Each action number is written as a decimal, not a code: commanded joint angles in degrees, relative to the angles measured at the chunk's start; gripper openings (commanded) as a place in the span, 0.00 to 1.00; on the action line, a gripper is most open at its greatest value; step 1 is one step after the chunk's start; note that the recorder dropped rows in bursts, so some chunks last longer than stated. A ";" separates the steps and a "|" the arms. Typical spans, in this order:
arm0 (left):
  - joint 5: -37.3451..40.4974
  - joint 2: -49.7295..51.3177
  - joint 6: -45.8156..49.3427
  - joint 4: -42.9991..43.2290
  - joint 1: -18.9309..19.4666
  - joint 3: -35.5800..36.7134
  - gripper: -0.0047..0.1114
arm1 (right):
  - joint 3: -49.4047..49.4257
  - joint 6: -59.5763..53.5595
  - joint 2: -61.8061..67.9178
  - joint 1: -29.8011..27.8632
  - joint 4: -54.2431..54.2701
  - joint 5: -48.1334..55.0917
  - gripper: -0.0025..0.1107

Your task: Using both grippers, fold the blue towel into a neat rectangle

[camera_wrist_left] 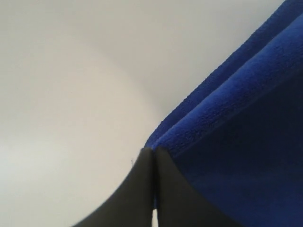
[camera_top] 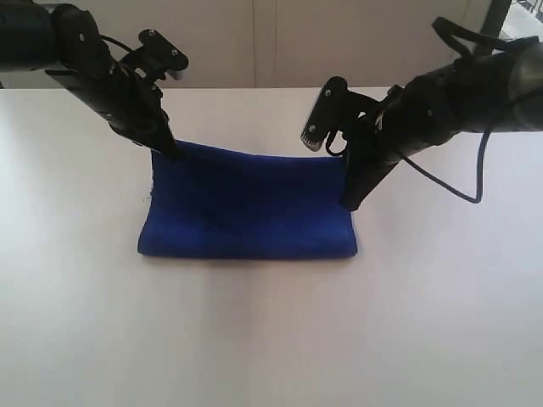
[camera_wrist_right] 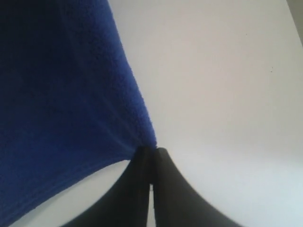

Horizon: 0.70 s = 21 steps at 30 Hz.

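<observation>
The blue towel (camera_top: 246, 208) lies doubled over on the white table, its fold along the near edge and its two far corners lifted. My left gripper (camera_top: 170, 150) is shut on the towel's far left corner; in the left wrist view the black fingers (camera_wrist_left: 137, 189) press together at the stacked blue edges (camera_wrist_left: 236, 123). At the right side my right gripper (camera_top: 349, 203) is shut on the towel's other corner. The right wrist view shows its fingertips (camera_wrist_right: 165, 179) pinching the blue cloth (camera_wrist_right: 61, 109), which hangs away from them.
The white table (camera_top: 271, 339) spreads wide on all sides of the towel. A pale wall (camera_top: 254, 42) stands behind the far edge. A black cable (camera_top: 462, 191) loops down from the right arm.
</observation>
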 commanded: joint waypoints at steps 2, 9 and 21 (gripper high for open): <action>-0.37 1.15 -0.56 0.69 0.13 -0.44 0.04 | -0.52 0.28 0.72 -0.94 -0.94 -1.83 0.02; -1.80 2.51 -1.53 0.69 0.13 -0.44 0.04 | -0.52 0.28 0.84 -1.32 -1.01 -4.81 0.02; -2.77 2.72 -2.08 0.92 0.13 -0.44 0.31 | -0.52 0.28 0.84 -1.32 -1.01 -6.46 0.21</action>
